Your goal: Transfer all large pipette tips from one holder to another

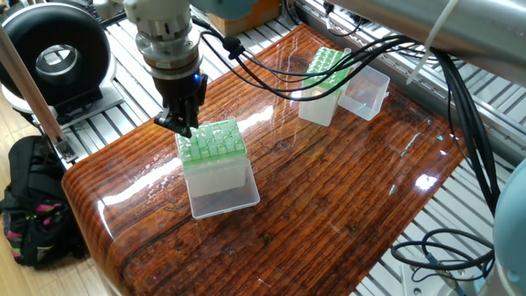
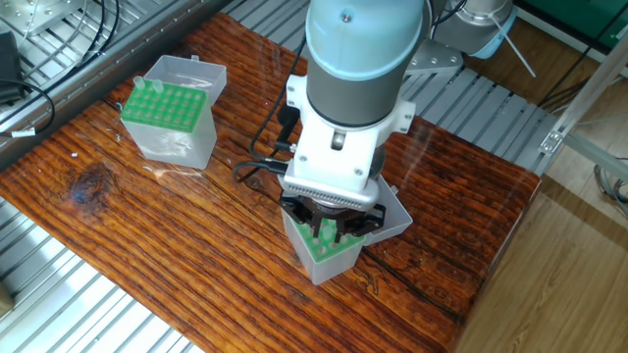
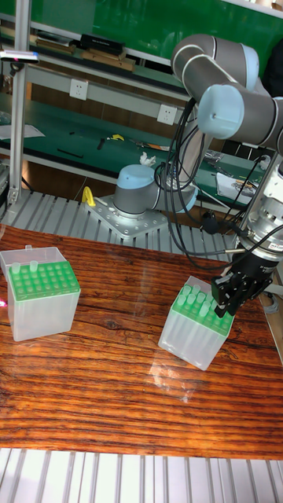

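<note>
Your gripper stands low over the near holder, at the corner of its green top, with the black fingers pointing straight down onto the rack. The large pipette tips stand in this holder in rows, their whitish heads showing above the green plate. The other holder is well apart on the far side of the table, and it has two tips standing at its corner; an open clear lid lies beside each box. I cannot tell from these views if the jaws are closed on a tip or only stand around one, because the wrist hides the fingertips in one view and the tips are too small in the others. I judge that the step in hand is the pick of a corner tip, so please keep the fingers vertical and centred on one single head, so that they do not push the neighbour tips. When you lift, go straight up until the long tapered end is fully free of the plate, since any side motion before that may tilt the tip or drag the light box. Then carry it high over the wood to a free hole of the other holder.
</note>
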`<state>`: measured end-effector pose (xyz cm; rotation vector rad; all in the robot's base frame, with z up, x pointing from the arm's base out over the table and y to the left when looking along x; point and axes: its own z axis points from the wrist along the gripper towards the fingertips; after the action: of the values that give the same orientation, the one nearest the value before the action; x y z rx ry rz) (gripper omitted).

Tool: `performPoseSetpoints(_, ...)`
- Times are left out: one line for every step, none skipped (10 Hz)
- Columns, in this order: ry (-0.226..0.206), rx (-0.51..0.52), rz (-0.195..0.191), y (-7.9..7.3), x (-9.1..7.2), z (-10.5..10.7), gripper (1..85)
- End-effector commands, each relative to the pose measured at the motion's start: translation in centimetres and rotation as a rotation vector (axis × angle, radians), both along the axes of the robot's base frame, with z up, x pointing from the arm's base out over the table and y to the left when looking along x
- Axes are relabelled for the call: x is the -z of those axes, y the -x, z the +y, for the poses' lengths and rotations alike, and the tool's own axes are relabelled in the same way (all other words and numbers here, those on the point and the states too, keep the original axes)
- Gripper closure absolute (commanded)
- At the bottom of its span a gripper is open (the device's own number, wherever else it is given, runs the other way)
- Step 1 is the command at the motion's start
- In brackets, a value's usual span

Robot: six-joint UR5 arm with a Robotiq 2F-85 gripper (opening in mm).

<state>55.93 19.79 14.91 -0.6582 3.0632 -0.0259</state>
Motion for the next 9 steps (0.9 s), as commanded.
performPoseSetpoints(-0.005,0.004,0.0,-0.03,0.03,0.06,54.0)
performPoseSetpoints(-0.005,0.004,-0.001,-0.1,0.17,0.03,54.0)
performPoseSetpoints(-0.005,0.003,-0.003,-0.16,0.34,0.03,54.0)
performPoseSetpoints(-0.005,0.005,-0.004,-0.21,0.45,0.03,54.0)
performPoseSetpoints(-0.005,0.005,-0.004,-0.21,0.48,0.02,54.0)
performPoseSetpoints(0.001,0.004,0.0,-0.09,0.5,-0.14,54.0)
performPoseSetpoints(0.009,0.002,0.002,-0.03,0.56,-0.37,54.3)
performPoseSetpoints(0.005,0.002,0.005,0.1,0.58,-0.36,54.3)
performPoseSetpoints(0.002,0.001,0.006,0.2,0.61,-0.35,54.3)
